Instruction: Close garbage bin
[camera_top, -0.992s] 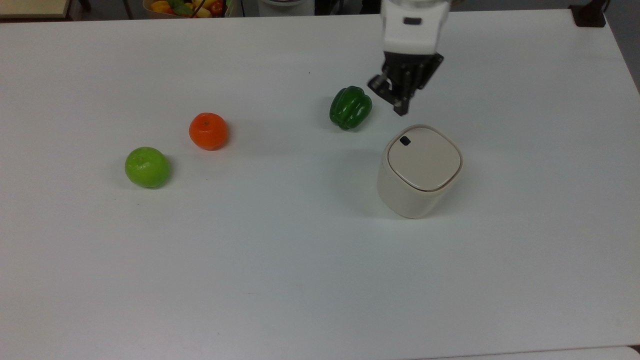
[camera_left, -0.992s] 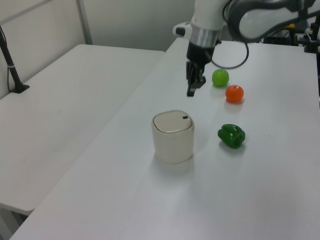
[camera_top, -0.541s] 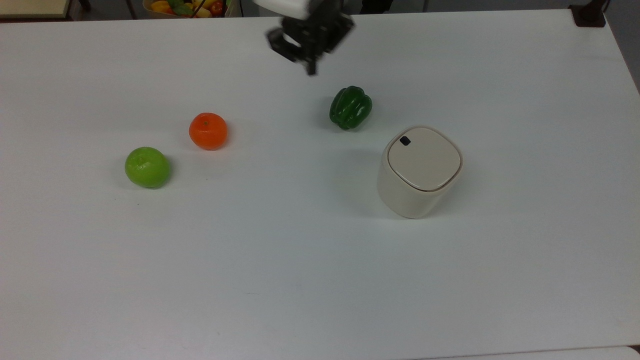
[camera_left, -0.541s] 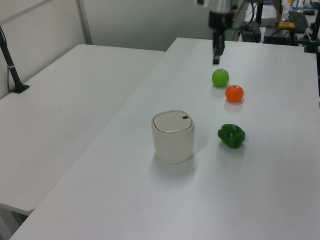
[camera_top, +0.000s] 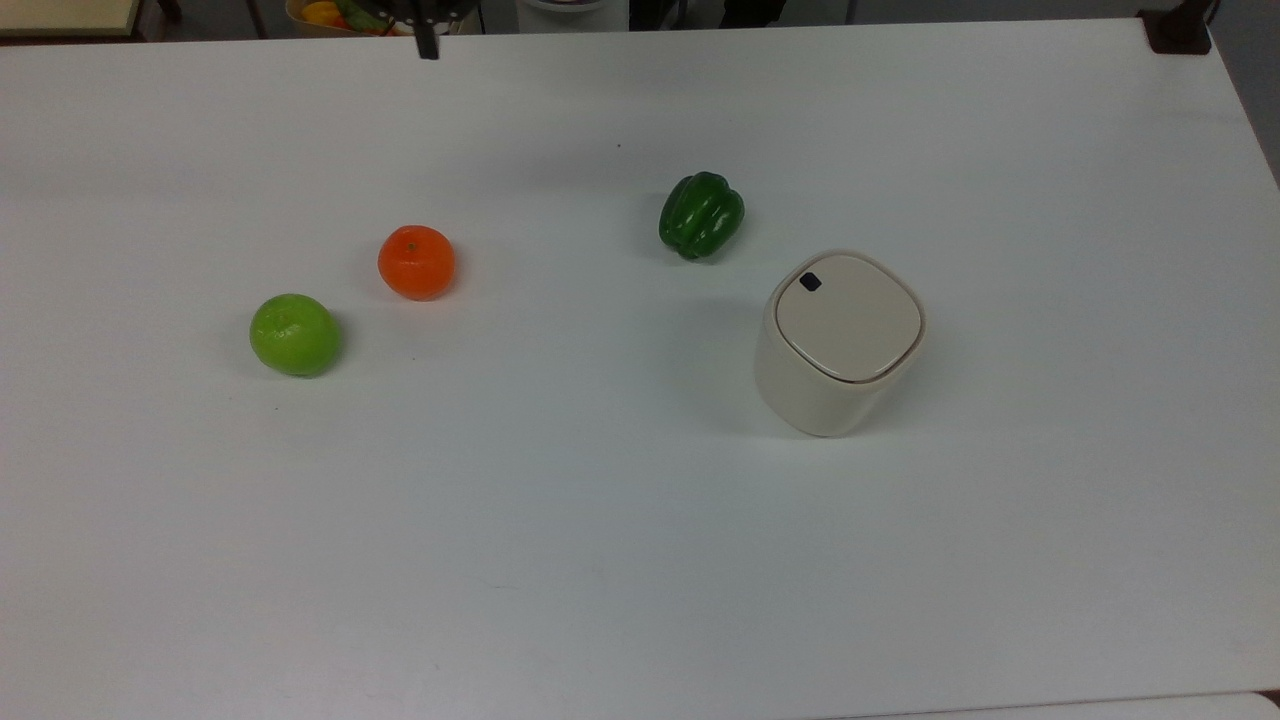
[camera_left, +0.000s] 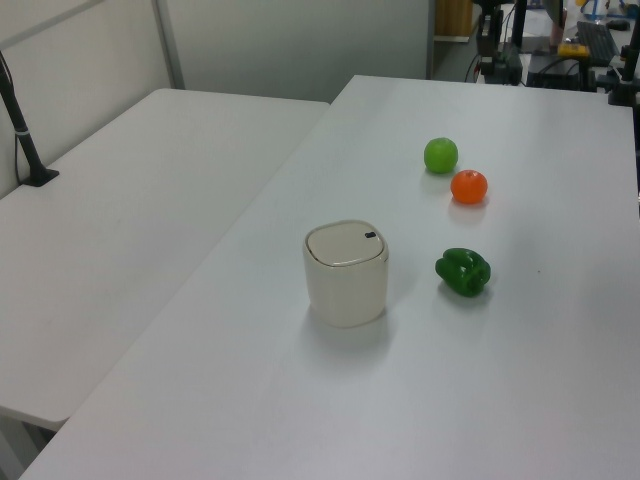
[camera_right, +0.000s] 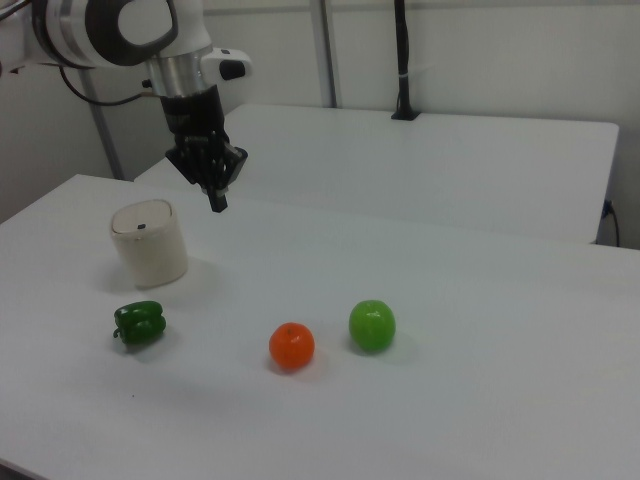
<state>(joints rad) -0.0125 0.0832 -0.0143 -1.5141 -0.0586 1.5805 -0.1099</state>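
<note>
The cream-beige garbage bin (camera_top: 848, 330) stands on the white table (camera_top: 600, 560) with its flat lid (camera_top: 850, 315) down and level with the rim. A small dark mark sits at one corner of the lid. The bin (camera_left: 346, 272) is just as upright in the left view. In the top view, the dark tip of my gripper (camera_top: 428, 45) pokes in at the far edge, well to the upper left of the bin. In the right view my gripper (camera_right: 217, 198) hangs in the air up and to the right of the bin (camera_right: 150, 245), fingers together, holding nothing.
A green bell pepper (camera_top: 701, 214) lies close to the bin. An orange (camera_top: 416, 262) and a green apple (camera_top: 295, 334) sit further to the top view's left. A basket of fruit (camera_top: 330, 12) stands past the far edge. A second table (camera_left: 120, 230) adjoins in the left view.
My gripper has left the spot just behind the bin and swept to the top view's upper left, almost out of frame. The bin and the fruits have not moved.
</note>
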